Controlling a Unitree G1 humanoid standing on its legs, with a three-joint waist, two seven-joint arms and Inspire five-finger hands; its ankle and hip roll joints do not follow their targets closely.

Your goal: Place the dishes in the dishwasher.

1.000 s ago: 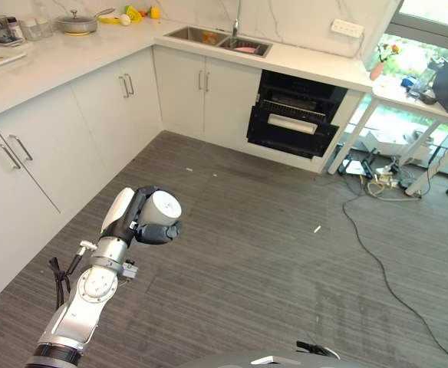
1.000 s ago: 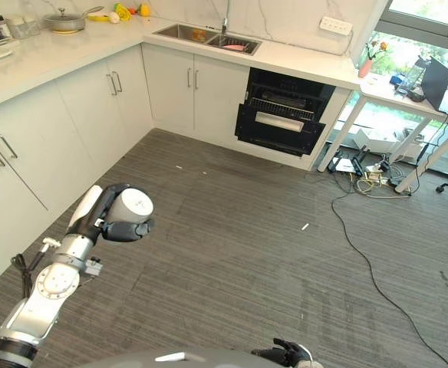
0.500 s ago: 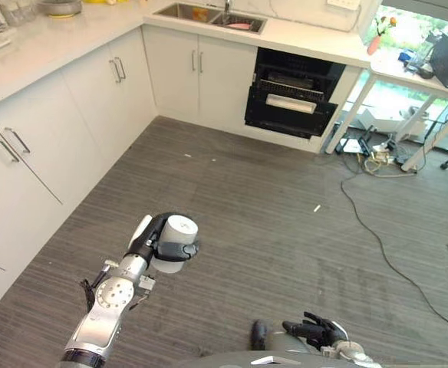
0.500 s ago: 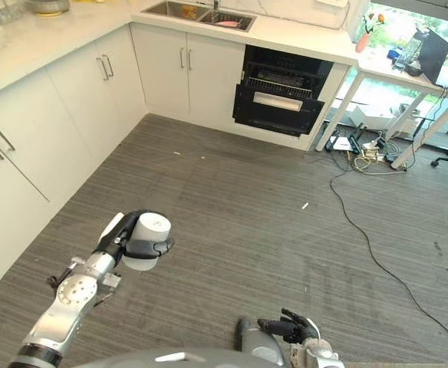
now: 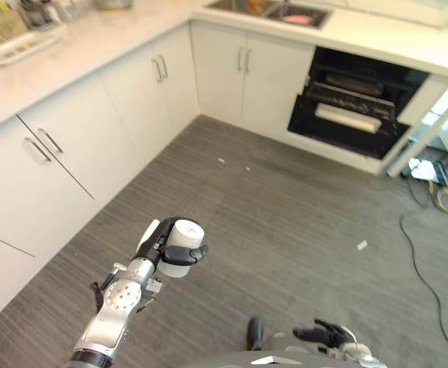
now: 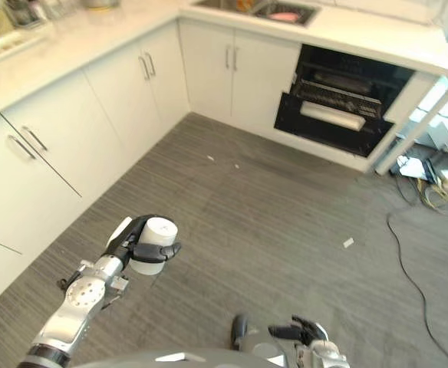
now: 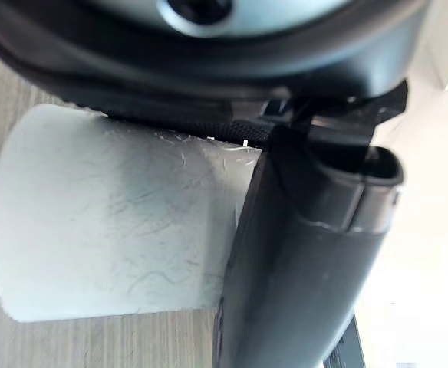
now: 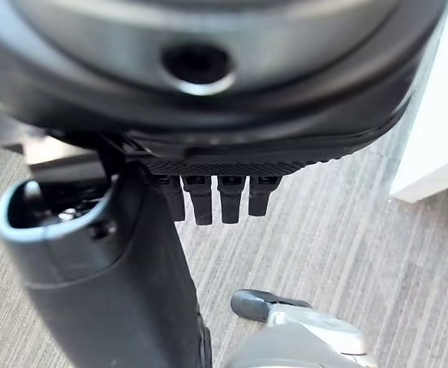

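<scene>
Swung left since prior frame, dishwasher now upper right | left hand wrapped round white cup above floor | right hand low, fingers relaxed | risk: cup slipping during walk.

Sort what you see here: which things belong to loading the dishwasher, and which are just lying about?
Belong to the job:
- white cylindrical cup, gripped in the left hand
- open black dishwasher under the counter
- steel sink holding a pink item

Lying about:
- white paper scrap on the grey floor
- white tray on the counter
- tangled cables
</scene>
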